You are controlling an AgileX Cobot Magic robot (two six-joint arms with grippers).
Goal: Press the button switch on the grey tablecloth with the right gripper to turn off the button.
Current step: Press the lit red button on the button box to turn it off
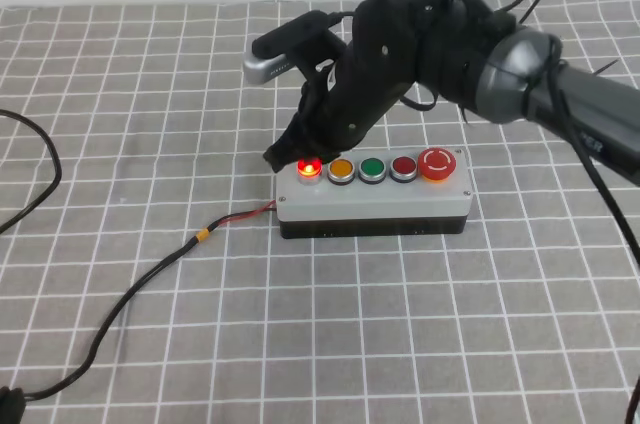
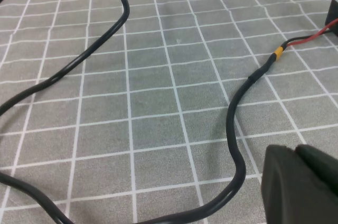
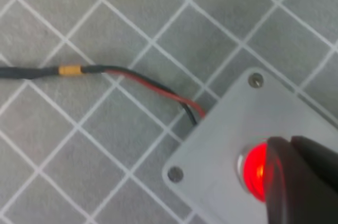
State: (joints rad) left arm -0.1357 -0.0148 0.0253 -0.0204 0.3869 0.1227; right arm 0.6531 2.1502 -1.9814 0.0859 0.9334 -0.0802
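Note:
The button switch (image 1: 372,199) is a light-grey box with a black base on the grey tablecloth (image 1: 150,94). It carries five round buttons in a row. The leftmost one, the button (image 1: 309,168), glows bright red. My right gripper (image 1: 290,152) is shut, and its black tip sits over the button's far edge. In the right wrist view the shut black fingers (image 3: 296,182) cover the right part of the lit button (image 3: 255,170) on the box (image 3: 222,145). My left gripper (image 2: 296,152) shows only as shut black fingers low above the cloth, empty.
A black cable (image 1: 130,294) with a yellow band (image 1: 203,236) and red lead runs from the box's left end to the front left. It also shows in the left wrist view (image 2: 237,129) and the right wrist view (image 3: 31,72). Another cable loop (image 1: 40,159) lies at the left edge.

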